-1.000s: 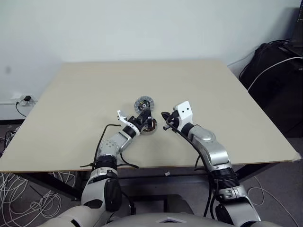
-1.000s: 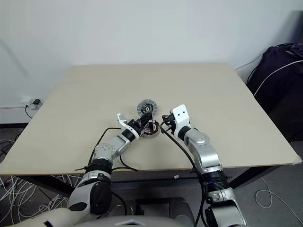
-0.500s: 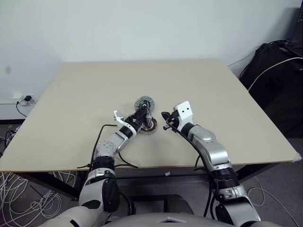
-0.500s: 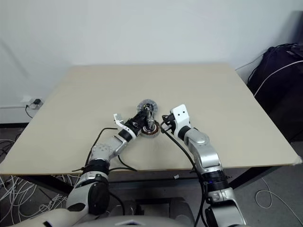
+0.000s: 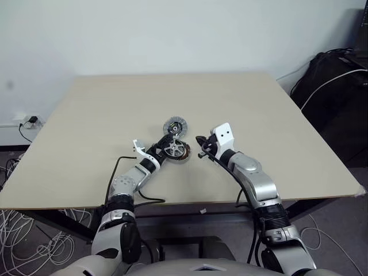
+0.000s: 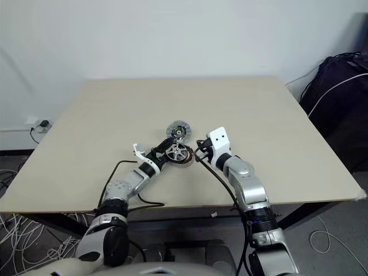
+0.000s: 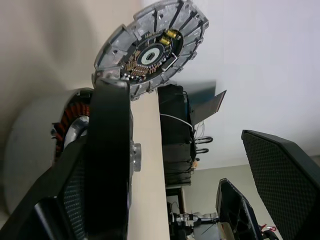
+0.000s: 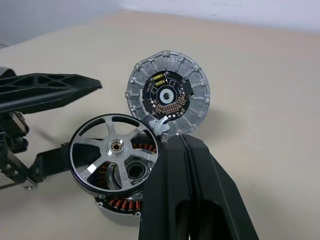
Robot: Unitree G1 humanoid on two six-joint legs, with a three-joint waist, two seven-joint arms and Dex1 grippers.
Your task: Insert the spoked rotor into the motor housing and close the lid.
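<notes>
Now the spoked rotor (image 8: 114, 152) lay askew on the motor housing (image 8: 125, 202), seemingly unseated; left gripper (image 5: 163, 150) fingers spread, right gripper (image 8: 182, 150) fingers pressed together.

Head stereo pair, high, facing forward and down over the table (image 5: 86, 115), left wrist camera low and close, right wrist camera close above, both wrist views sharing the lid (image 8: 168, 97).
</notes>
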